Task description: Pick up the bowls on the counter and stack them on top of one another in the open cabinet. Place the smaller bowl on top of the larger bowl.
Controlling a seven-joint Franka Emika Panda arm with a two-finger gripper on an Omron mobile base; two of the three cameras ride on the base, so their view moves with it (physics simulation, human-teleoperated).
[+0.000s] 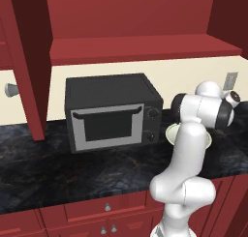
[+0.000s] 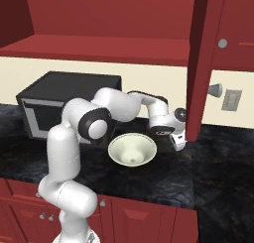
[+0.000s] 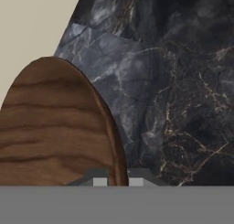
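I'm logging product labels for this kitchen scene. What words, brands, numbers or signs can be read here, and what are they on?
None: no text reads in any view.
The microwave shows a plain door and two dark knobs, no brand or numbers.
The wall outlet plate is blank.
The cream-white bowl, the brown bowl at the hand, the counter and the open cabinet carry no marks.

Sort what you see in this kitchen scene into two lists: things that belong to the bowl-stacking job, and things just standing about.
Job: cream bowl; brown bowl, its rim between the shut gripper; counter; open cabinet.

Standing about: microwave; wall outlet; red drawers.
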